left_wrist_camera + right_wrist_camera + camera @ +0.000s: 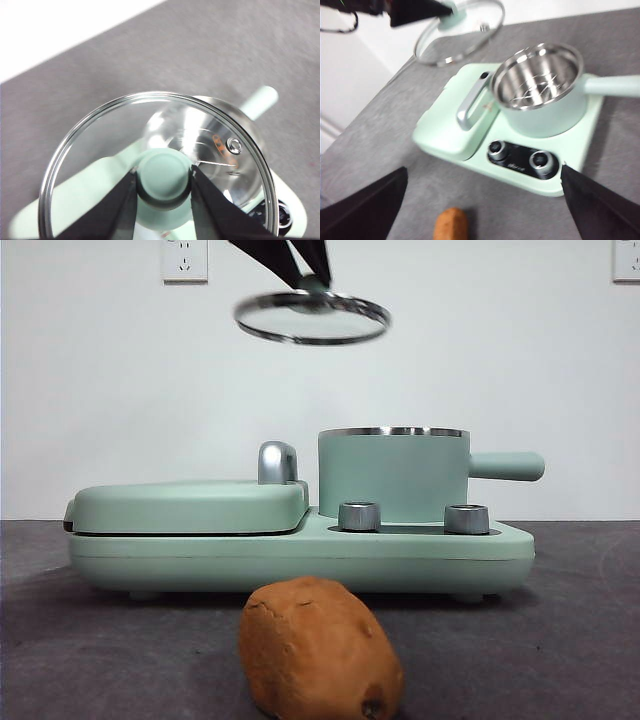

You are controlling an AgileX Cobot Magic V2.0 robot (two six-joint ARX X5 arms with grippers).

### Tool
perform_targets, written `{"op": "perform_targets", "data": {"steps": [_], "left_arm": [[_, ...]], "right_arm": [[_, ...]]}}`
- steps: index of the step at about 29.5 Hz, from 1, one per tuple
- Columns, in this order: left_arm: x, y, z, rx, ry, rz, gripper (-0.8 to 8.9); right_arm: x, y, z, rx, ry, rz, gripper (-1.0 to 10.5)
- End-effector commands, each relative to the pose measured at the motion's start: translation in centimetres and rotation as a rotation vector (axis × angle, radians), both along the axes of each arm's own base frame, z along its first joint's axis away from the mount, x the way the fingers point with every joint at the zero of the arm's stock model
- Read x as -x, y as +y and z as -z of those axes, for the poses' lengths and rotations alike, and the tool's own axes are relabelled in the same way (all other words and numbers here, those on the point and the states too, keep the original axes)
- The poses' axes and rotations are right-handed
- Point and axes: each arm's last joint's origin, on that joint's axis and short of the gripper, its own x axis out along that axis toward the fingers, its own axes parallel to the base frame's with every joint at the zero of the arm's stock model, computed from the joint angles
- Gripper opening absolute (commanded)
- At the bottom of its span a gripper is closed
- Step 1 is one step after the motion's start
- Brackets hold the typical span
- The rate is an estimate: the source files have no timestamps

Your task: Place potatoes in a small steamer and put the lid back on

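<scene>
My left gripper (163, 182) is shut on the mint-green knob of the glass lid (312, 318), holding it in the air above and a little left of the small steamer (393, 475). The same lid (460, 32) hangs beyond the pot in the right wrist view. The steamer (540, 90) stands uncovered on the appliance, its steel inside showing a rack and no food. The potato (320, 648) lies on the dark table in front of the appliance; it shows as an orange end (450, 225) between my right gripper's (482, 200) wide-open jaws.
The mint-green appliance base (300, 550) carries a flat griddle cover (190, 505) with a chrome handle (277, 462) on its left half and two knobs (359, 516) at the front. The steamer's handle (505, 466) juts right. A white wall stands behind.
</scene>
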Motion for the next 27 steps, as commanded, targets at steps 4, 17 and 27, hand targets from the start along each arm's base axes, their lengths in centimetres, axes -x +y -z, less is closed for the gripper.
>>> {"op": "perform_targets", "data": {"steps": [4, 17, 27], "left_arm": [[1.1, 4.1, -3.7, 0.032, -0.082, -0.072, 0.14], [-0.2, 9.3, -3.9, 0.014, -0.059, -0.223, 0.14], [-1.2, 12.2, -3.9, 0.027, -0.055, -0.299, 0.14]], "right_arm": [[-1.8, 2.3, 0.4, 0.008, 0.116, -0.057, 4.9], [-4.2, 13.3, 5.1, 0.316, 0.360, -0.247, 4.9], [-5.6, 21.3, 9.1, 0.567, 0.545, -0.359, 4.9]]}}
